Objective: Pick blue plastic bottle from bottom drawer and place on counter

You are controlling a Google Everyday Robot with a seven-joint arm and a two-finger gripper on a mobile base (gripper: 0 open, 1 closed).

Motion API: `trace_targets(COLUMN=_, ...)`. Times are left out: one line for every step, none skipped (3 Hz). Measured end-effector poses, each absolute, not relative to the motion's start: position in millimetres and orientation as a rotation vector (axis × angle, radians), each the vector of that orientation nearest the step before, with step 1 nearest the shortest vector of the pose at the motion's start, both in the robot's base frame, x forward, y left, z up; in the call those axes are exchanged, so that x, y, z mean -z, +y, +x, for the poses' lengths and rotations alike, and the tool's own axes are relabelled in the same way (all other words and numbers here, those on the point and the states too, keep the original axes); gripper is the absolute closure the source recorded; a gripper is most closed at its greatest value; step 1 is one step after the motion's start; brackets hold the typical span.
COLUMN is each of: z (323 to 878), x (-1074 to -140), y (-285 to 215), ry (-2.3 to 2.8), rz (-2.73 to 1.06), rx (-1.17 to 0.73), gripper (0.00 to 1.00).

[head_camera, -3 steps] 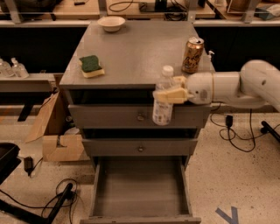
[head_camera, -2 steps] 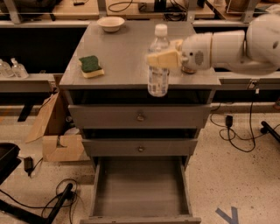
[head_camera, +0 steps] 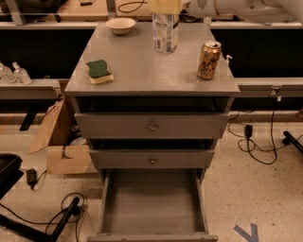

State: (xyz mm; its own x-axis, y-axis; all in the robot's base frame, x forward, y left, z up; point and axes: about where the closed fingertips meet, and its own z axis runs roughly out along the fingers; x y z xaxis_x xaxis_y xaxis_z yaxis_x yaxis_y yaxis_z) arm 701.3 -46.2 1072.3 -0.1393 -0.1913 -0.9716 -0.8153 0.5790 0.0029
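Observation:
The blue plastic bottle (head_camera: 164, 35) hangs upright over the back middle of the counter (head_camera: 142, 71), its cap cut off by the top edge of the view. My gripper (head_camera: 165, 5) is at the top edge, shut on the bottle's upper part with cream fingers (head_camera: 156, 6). The white arm (head_camera: 236, 8) reaches in from the upper right. I cannot tell whether the bottle's base touches the counter. The bottom drawer (head_camera: 151, 203) is pulled open below, with a bare floor.
A gold soda can (head_camera: 209, 59) stands at the counter's right edge, a green sponge (head_camera: 100, 71) at its left, and a white bowl (head_camera: 120, 25) at the back. Two shut drawer fronts (head_camera: 151, 125) sit above the open drawer. A cardboard box (head_camera: 64, 142) and cables lie on the floor to the left.
The gripper has carried the bottle up from in front of the cabinet to over the back of the counter. The camera view has not moved.

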Motion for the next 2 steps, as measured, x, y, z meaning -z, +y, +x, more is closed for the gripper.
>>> trace_targets(z=763, x=-1101, y=-42, ry=1.675, rz=-0.743, rx=-0.552, gripper=1.0)
trace_targets(z=824, x=-1108, y=-52, ry=1.693, rz=-0.604, rx=-0.446, gripper=1.0)
